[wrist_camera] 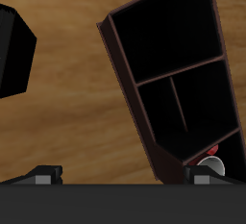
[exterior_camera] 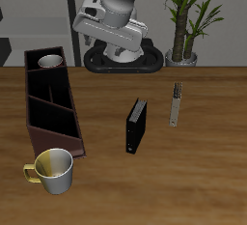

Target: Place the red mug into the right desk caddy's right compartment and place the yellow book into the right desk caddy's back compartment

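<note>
The red mug [exterior_camera: 49, 62] stands upright inside the small end section of the right desk caddy [exterior_camera: 68, 123], the section farthest from the table's front edge. In the wrist view only a sliver of the mug [wrist_camera: 209, 158] shows inside the caddy [wrist_camera: 123, 60]. The yellow book [exterior_camera: 175, 103] stands on edge on the table, well away from the caddy, beyond the black book. My gripper [exterior_camera: 120, 47] hangs high over the back of the table, open and holding nothing. In the wrist view the gripper [wrist_camera: 123, 177] has its fingertips [wrist_camera: 43, 176] spread wide.
A black book [exterior_camera: 136, 125] stands on edge mid-table, also visible as the black book [wrist_camera: 14, 50] in the wrist view. A yellow-and-white mug [exterior_camera: 53, 169] sits by the caddy's near end. A potted plant [exterior_camera: 183, 45] stands at the back.
</note>
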Tool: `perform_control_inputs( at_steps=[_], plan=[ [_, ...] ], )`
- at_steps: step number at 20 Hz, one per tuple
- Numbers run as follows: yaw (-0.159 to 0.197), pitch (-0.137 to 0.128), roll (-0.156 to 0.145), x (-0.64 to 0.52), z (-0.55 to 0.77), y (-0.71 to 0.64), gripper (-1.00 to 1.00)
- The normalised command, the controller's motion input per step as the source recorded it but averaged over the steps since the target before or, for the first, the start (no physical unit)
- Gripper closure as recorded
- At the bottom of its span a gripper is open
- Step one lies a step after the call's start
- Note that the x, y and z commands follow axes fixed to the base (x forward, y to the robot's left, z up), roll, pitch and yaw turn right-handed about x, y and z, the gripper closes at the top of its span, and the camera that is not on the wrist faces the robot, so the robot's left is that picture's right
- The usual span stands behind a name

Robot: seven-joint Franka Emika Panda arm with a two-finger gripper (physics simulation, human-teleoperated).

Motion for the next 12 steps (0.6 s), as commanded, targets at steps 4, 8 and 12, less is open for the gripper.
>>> perform_control_inputs(
  at_steps=[4,8,12],
  plan=[
    [-0.015,-0.016,0.046,0.04,0.06,0.64,-1.0],
    [0.001,0.056,0.111,-0.01,-0.14,0.45,-1.0],
    [0.041,0.029,0.194,-0.22,-0.22,0.64,-1.0]
  ],
)
